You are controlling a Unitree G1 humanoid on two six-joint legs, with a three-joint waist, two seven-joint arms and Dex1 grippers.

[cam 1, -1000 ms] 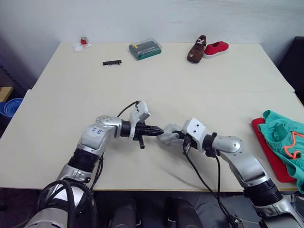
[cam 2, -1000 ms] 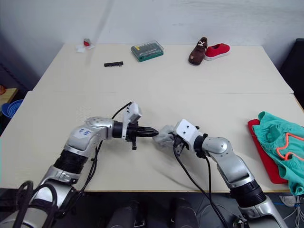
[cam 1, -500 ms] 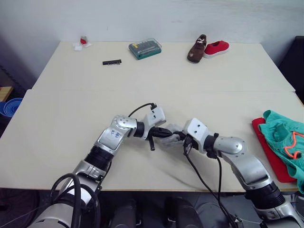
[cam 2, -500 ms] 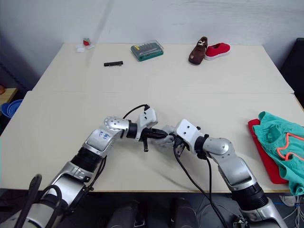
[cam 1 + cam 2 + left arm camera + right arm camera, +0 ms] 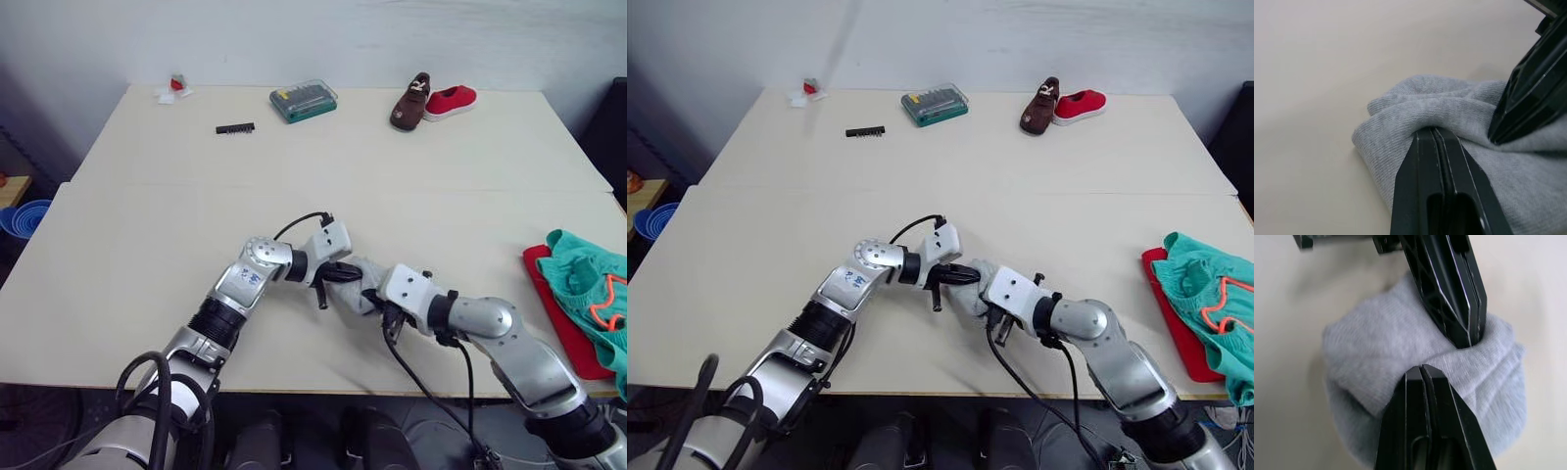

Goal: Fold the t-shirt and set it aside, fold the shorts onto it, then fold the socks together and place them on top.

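**A:** ok so where are the socks (image 5: 359, 294) right now? I see a grey lump mid-table and that's it.

**B:** yep, that's them. Light grey knit, bunched into 1 wad on the table (image 5: 147, 235), near the front edge, right between the 2 arms. Both pincers are on it. The left pincer (image 5: 1436, 131) comes in from the robot's left, its 2 black fingers pressed together with a fold of the grey cloth pinched at the tips. The right pincer (image 5: 1421, 368) comes in from the other side, fingers also together and biting into the same wad.

**A:** so both clamped on the socks?

**B:** looks like it. In the right wrist view the left arm's fingers are dug into the far side of the bundle, almost tip to tip with the right one's. Cloth wrinkles up around both.

**A:** and the other clothes?

**B:** over at the right edge of the table. The t-shirt (image 5: 563, 318) lies flat, bright red, and the shorts (image 5: 588, 284) sit on top of it, teal and a bit rumpled, with an orange cord showing. Well apart from the socks.

**A:** stuff at the back?

**B:** a brown shoe (image 5: 409, 101) and a red shoe (image 5: 451, 99) touching each other, a green case (image 5: 303, 100), and a small black strip (image 5: 235, 128) near it. All far from the arms.
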